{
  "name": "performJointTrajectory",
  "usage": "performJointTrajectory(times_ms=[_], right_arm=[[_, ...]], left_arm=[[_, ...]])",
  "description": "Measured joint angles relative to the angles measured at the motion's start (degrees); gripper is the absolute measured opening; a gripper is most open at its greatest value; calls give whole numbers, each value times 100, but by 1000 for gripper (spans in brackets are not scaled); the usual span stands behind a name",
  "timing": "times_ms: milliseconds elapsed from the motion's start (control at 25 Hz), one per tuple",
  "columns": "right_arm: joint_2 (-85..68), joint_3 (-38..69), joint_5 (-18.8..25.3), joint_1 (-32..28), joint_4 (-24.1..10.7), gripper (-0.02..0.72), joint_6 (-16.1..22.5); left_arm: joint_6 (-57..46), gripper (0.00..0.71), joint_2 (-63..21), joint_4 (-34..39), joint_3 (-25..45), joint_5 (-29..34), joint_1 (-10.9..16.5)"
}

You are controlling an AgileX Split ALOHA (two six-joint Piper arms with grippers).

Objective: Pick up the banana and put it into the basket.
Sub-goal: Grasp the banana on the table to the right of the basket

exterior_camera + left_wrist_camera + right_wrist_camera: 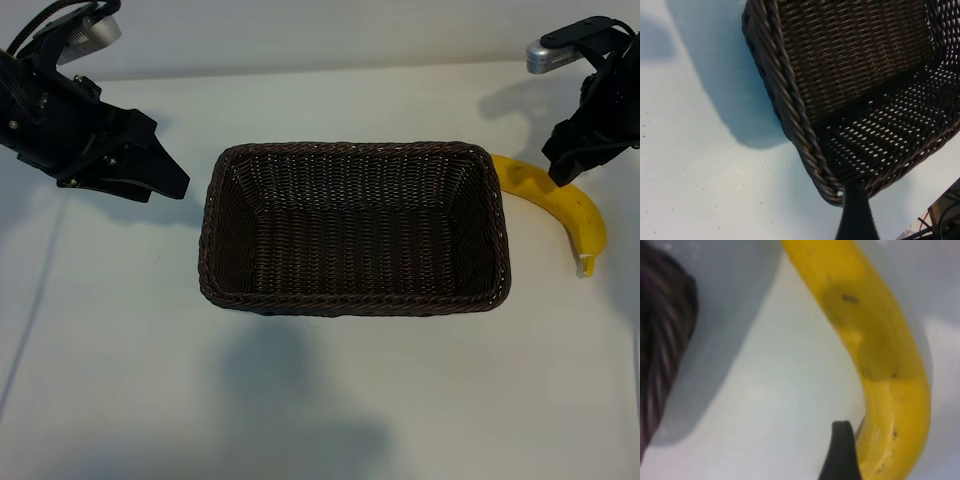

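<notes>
The yellow banana (560, 205) lies on the white table, just right of the dark brown wicker basket (355, 302), with its pale stem tip toward the front. My right gripper (565, 165) is low over the banana's far half and stands open. In the right wrist view one dark finger (842, 450) is close beside the banana (875, 340); the other finger is out of frame. The basket holds nothing. My left gripper (165, 180) hangs open to the left of the basket, apart from it. One of its fingers (855, 215) shows by the basket's corner rim (790, 95).
A corner of the basket (660, 340) shows at the edge of the right wrist view, with a strip of bare table between it and the banana. White tabletop (320, 400) stretches in front of the basket. Arm shadows fall on the table.
</notes>
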Motion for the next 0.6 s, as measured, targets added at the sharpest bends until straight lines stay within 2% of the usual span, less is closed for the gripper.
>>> performJointTrajectory(times_ms=[240,600], right_arm=[[0,0,-18,0,243,582,-812],[473,0,-88,0,366,582,-997]], left_arm=[[13,526,0,0,0,-16,0],[17,526,0,0,0,-40,0]])
